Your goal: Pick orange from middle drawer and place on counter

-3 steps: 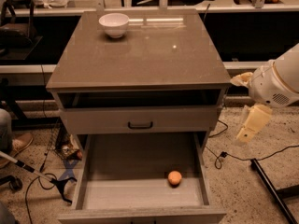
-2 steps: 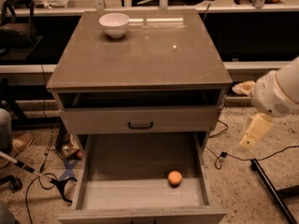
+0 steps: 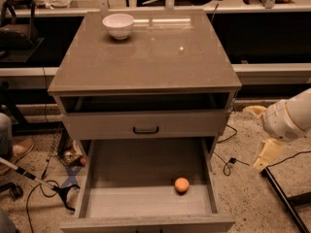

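Single camera, mounted high, in front of cabinet (image 3: 146, 125), facing it, tilted down. Medium range: whole surface (image 3: 146, 57) in frame, open middle drawer (image 3: 131, 178) reaching bottom edge, floor (image 3: 243, 198) visible both sides. Hand (image 3: 262, 159) at right edge, beside cabinet at drawer level, apart from it.

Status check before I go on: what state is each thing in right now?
middle drawer: pulled open, orange inside.
orange: loose on drawer floor near right wall, ungripped.
counter: bears the white bowl.
white bowl: upright, far left of counter.
drawer with black handle: closed.
gripper: off to the right, outside the drawer, apart from orange.
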Available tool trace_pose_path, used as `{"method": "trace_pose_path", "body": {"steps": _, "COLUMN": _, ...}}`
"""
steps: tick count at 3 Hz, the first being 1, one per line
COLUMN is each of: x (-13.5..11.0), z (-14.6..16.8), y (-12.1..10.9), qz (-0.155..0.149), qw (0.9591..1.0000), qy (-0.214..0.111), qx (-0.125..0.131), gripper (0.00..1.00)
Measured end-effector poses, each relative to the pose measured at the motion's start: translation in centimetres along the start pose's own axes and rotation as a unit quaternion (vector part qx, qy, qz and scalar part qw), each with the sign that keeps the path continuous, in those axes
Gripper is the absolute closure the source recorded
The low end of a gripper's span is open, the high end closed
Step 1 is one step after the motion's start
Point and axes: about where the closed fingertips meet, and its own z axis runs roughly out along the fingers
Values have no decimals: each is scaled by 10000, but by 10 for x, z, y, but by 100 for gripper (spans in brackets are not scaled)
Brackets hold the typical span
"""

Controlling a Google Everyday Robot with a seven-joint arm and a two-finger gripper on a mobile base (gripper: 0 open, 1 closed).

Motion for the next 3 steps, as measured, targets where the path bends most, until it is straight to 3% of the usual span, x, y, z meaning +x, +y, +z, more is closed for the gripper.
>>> {"method": "trace_pose_path", "body": {"steps": 1, "x": 28, "z": 55, "y": -1, "qz": -80, "qw": 9997, "qy": -125, "qx": -185, "gripper": 0}}
{"method": "trace_pose_path", "body": {"steps": 3, "x": 46, "z": 119, "y": 1, "qz": -23, "qw": 9983, "qy": -445, "qx": -374, "gripper": 0}}
